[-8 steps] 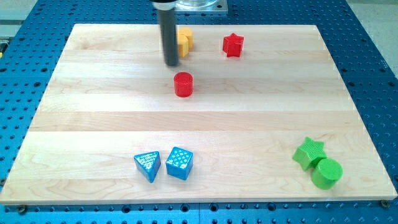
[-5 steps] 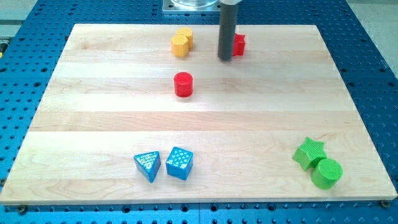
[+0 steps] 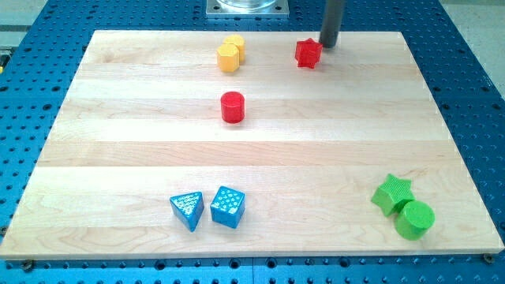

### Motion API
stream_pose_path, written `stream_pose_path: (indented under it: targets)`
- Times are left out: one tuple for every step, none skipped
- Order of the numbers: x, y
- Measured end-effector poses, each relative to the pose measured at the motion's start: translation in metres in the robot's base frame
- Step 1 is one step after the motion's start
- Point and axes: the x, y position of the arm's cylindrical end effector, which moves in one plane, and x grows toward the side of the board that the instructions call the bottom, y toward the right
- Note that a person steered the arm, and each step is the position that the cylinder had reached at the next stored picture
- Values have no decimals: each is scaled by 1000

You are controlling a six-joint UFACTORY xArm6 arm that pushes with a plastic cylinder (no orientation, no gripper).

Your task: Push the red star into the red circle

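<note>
The red star (image 3: 308, 54) lies near the view's top, right of centre. The red circle (image 3: 233, 106) stands lower and to the left of it, about a hundred pixels away. My tip (image 3: 328, 46) is at the star's upper right, close beside it or just touching; I cannot tell which. The rod rises out of the view's top.
A yellow block (image 3: 230, 54) lies at the top, left of the star. A blue triangle (image 3: 187, 210) and a blue cube (image 3: 227, 207) sit at the bottom left. A green star (image 3: 392, 194) and a green cylinder (image 3: 414, 219) sit at the bottom right. The board's top edge is just behind my tip.
My tip moved right from beside the yellow block, passed the red star and now stands at its upper right. The star has shifted slightly right and turned.
</note>
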Motion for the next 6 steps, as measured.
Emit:
stream_pose_path:
  targets:
    - [60,-76]
    - [62,-62]
    - [32,-55]
    - [30,-54]
    - [33,-54]
    - [24,-31]
